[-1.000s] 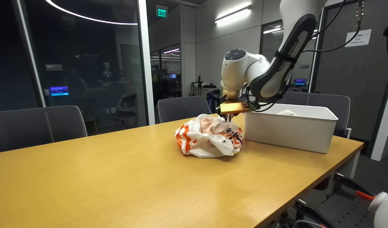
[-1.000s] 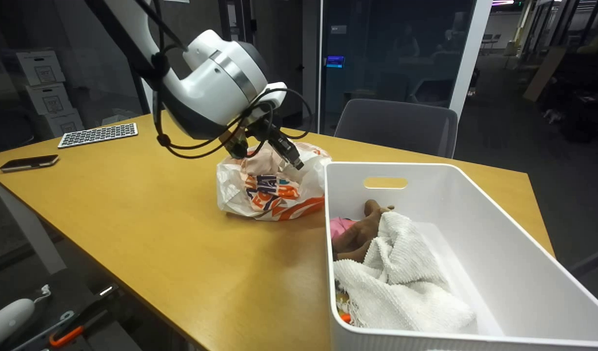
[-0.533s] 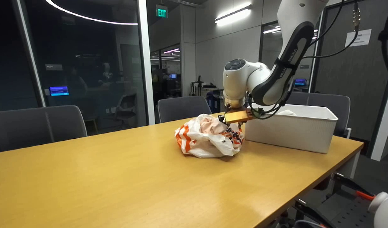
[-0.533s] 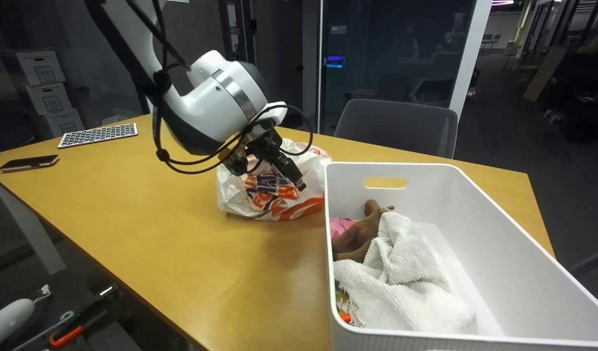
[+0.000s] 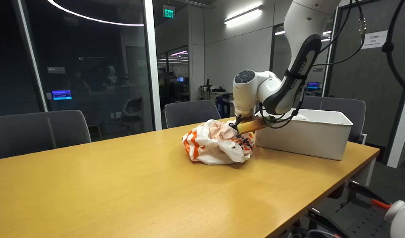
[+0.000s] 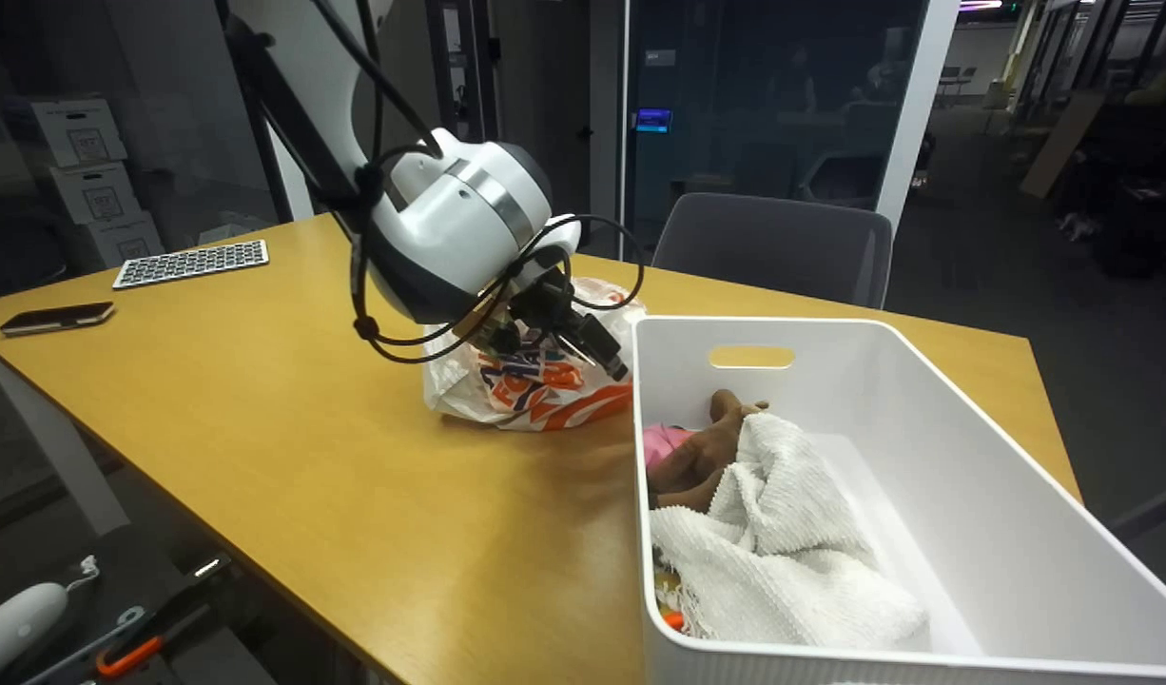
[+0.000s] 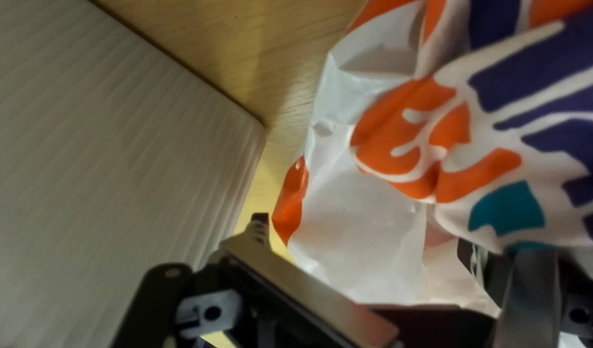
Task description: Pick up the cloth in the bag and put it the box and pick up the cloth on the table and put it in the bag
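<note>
The white plastic bag (image 5: 215, 148) with orange stripes and dark print sits crumpled on the table. In its mouth lies a pale pink cloth (image 5: 221, 131). Beside the bag stands the white box (image 6: 1020, 466), where a white ribbed cloth (image 6: 783, 552) is bunched at one end. My gripper (image 7: 366, 244) points down at the bag's box-side edge, open, with one finger (image 7: 260, 229) above the gap between bag and box and the opposite finger at the bag's mouth. Bag plastic shows between them; nothing is gripped. No cloth on the table is in view.
A brown toy (image 6: 702, 457) and something pink (image 6: 661, 444) lie in the box beside the white cloth. A keyboard (image 6: 191, 264) and a phone (image 6: 58, 319) rest at the table's far end. Chairs (image 6: 773, 249) stand along the table. The box wall (image 7: 132, 159) is close to my gripper.
My gripper has come down toward the bag's edge, shifted toward the box, and its jaws have opened. Bag, box and cloths look unmoved.
</note>
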